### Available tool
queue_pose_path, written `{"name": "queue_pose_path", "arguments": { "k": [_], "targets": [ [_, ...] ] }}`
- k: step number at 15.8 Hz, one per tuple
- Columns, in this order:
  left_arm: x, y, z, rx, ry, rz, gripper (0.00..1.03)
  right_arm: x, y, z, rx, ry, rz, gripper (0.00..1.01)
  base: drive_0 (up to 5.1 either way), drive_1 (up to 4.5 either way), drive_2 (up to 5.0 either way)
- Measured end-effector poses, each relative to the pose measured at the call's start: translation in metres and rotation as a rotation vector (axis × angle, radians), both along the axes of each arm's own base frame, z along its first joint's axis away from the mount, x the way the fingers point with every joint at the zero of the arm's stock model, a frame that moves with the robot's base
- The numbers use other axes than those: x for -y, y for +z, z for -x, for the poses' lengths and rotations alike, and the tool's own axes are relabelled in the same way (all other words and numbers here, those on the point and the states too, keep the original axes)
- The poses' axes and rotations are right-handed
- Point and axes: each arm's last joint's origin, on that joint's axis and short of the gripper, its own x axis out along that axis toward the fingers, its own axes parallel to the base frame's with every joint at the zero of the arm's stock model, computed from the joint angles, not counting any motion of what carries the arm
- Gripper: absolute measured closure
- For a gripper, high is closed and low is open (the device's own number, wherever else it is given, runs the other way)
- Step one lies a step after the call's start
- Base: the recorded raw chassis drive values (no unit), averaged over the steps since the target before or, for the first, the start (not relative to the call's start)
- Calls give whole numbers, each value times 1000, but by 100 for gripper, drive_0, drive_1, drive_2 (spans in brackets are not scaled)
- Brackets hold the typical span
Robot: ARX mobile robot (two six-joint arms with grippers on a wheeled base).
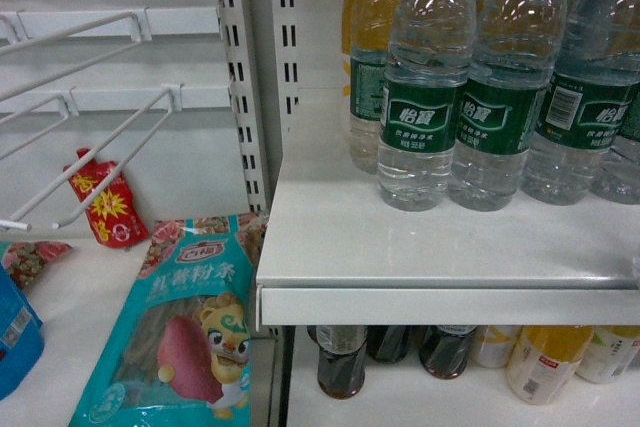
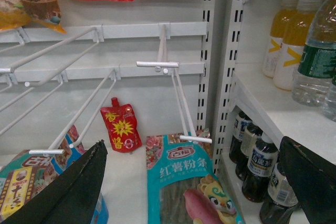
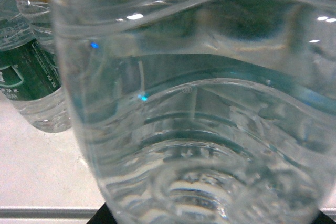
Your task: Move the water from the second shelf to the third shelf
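Several bottles of water [image 1: 425, 87] with dark green labels stand on the white shelf [image 1: 400, 247] in the head view. In the right wrist view one clear ribbed bottle of water [image 3: 199, 103] fills nearly the whole frame, right against the camera. My right gripper [image 3: 210, 217] shows only as dark corners hugging the bottle's lower sides, shut on it; it is not visible in the head view. My left gripper [image 2: 194, 142] hangs open and empty over the left bay, apart from the water.
Yellow drink bottles [image 1: 365, 37] stand behind the water. Dark and yellow drink bottles [image 1: 342, 357] stand on the shelf below. In the left bay, wire hooks [image 1: 110, 162] jut forward above a teal noodle packet [image 1: 180, 337] and a red pouch [image 1: 105, 202]. A slotted upright [image 1: 240, 77] divides the bays.
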Motion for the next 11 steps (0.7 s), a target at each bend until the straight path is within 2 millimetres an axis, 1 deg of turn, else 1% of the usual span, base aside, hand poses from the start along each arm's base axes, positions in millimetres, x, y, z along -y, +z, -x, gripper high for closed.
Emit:
{"name": "queue_pose_path", "arguments": {
  "k": [4,11],
  "targets": [
    [0,0,0,0,0,0,5,-8,-4,-20,-16,6,-20,62,0,0,0],
    [0,0,0,0,0,0,5,-22,-6,-39,-22,5,-57,62,0,0,0]
  ]
}}
